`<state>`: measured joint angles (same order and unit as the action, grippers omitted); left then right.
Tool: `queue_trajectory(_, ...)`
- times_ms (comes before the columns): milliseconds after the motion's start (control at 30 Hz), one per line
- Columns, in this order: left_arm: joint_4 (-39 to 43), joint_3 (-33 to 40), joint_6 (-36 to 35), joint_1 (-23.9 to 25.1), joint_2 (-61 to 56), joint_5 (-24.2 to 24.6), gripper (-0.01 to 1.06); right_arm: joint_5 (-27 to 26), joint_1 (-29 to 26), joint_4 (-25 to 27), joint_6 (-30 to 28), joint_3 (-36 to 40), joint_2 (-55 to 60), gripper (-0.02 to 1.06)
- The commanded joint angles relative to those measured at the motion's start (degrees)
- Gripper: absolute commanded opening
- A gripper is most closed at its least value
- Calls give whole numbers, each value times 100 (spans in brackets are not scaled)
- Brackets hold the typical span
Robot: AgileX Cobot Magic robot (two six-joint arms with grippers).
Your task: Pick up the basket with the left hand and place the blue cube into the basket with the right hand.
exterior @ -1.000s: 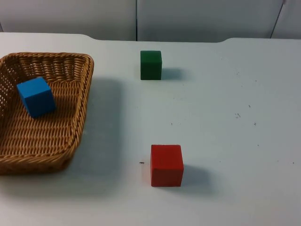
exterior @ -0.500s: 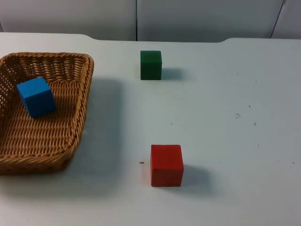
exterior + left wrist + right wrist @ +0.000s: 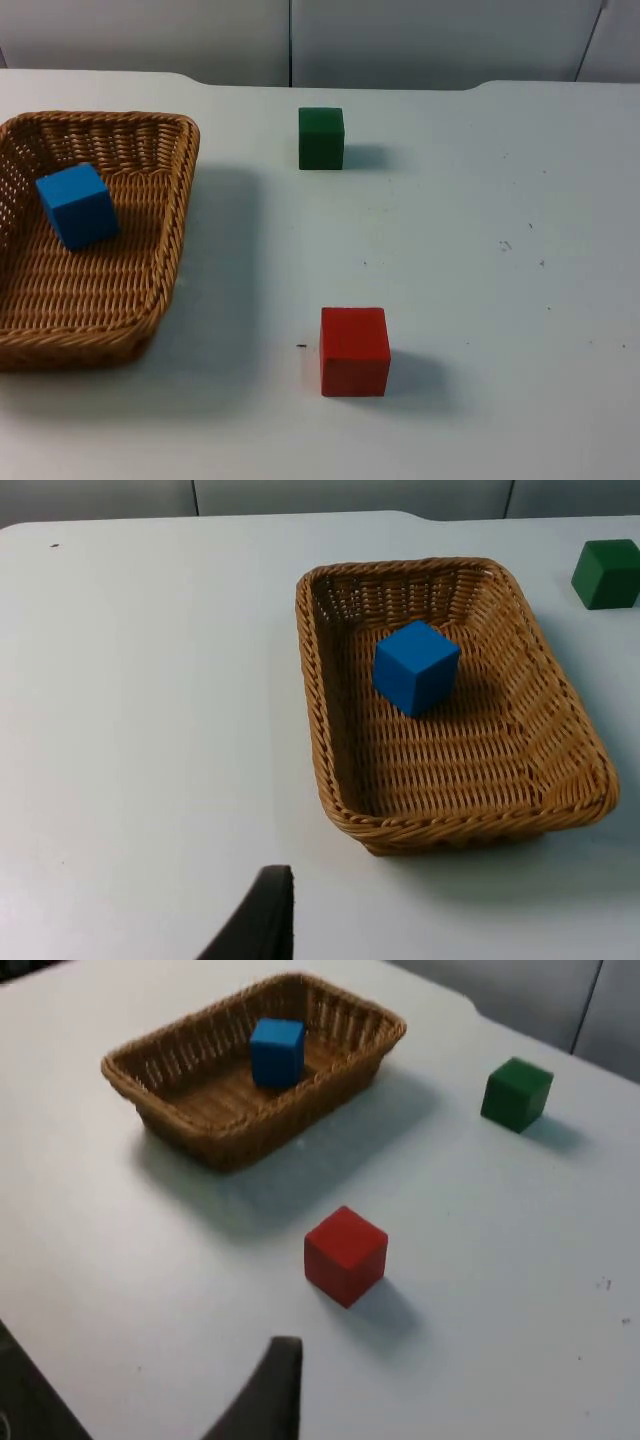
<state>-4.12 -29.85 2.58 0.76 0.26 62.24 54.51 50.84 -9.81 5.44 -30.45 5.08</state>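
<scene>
A woven wicker basket (image 3: pixel 205 1125) stands on the white table (image 3: pixel 480 1260), its long sides running obliquely across the surface. A blue cube (image 3: pixel 276 1051) rests inside the basket on its woven floor, toward the far end and clear of the rim. A red cube (image 3: pixel 345 1255) sits on the bare table outside the basket, near its long side but apart from it. A green cube (image 3: pixel 516 1093) sits farther off, well apart from both the red cube and the basket. One black fingertip (image 3: pixel 268 1392) of the right gripper stands above the table, touching nothing.
</scene>
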Motion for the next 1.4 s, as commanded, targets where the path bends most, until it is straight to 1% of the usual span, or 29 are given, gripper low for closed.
queue_trajectory(0, -52, 46, -15, -20, -26, -55, 105, 47, 25, 22, 122, 8, -356, 96)
queue_trajectory(100, -52, 46, -15, -20, -26, -55, 105, 181, 25, 52, 190, -17, -508, 96)
queue_trajectory(133, -52, 46, -15, -20, -26, -55, 105, 314, 25, 75, 200, -17, -508, 96)
queue_trajectory(200, -52, 46, -15, -20, -26, -55, 105, 755, 25, 73, 187, -20, -508, 96)
queue_trajectory(333, -52, 46, -15, -20, -26, -55, 105, 928, 25, 73, 62, -20, -508, 96)
queue_trajectory(533, -52, 46, -15, -20, -26, -55, 105, 890, 25, -68, -259, 43, -508, 96)
queue_trajectory(600, -52, 46, -15, -20, -26, -55, 105, 709, 25, -11, -381, 99, -508, 96)
queue_trajectory(633, -52, 46, -15, -20, -26, -55, 105, 707, 25, 66, -453, 99, -508, 96)
queue_trajectory(833, -52, 46, -15, -20, -26, -55, 105, 650, 25, 80, -471, 111, -508, 96)
queue_trajectory(900, -52, 46, -15, -20, -26, -55, 105, 650, 25, 170, -591, 111, -508, 96)
queue_trajectory(1100, -52, 46, -15, -20, -26, -55, 105, 650, 25, 169, -579, 111, -508, 96)
queue_trajectory(1300, -52, 46, -15, -20, -26, -55, 105, 695, 25, 169, -260, 124, -508, 96)
queue_trajectory(1367, -52, 46, -15, -20, -26, -55, 105, 710, 25, 169, -263, 135, -508, 96)
